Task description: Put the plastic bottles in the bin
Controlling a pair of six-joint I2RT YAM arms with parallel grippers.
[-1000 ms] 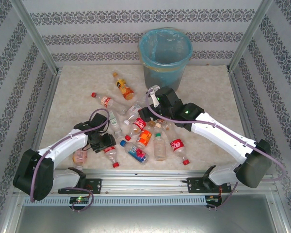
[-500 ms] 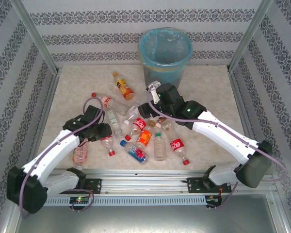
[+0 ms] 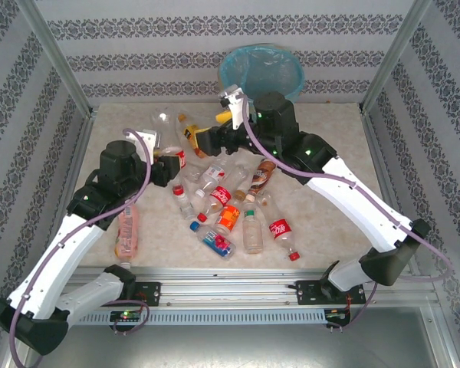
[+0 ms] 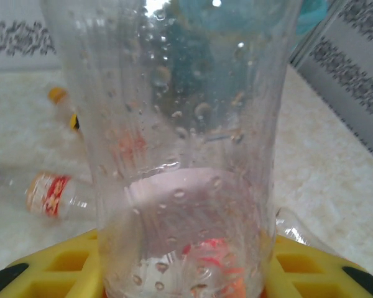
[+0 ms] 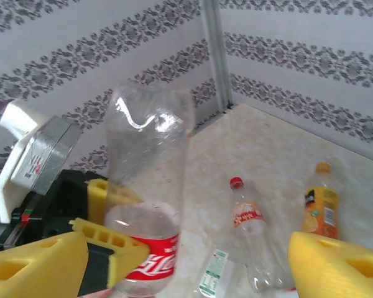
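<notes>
Above the table [image 3: 322,146], left pincer [image 3: 171,162] clamps a bottle [image 5: 148,155] upright, clear end uppermost; right pincer [image 3: 213,132] gapes.

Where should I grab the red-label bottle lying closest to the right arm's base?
Likely grip the red-label bottle around its labelled middle, from straight above, jaws across its length. It lies flat on its side, cap toward the near edge, with a small gap to the clear bottle beside it.

Pale marbled tabletop [image 3: 353,134] between white walls [image 3: 138,46] with grey damask stripes and 2 aluminium corner posts [image 3: 57,60].
</notes>
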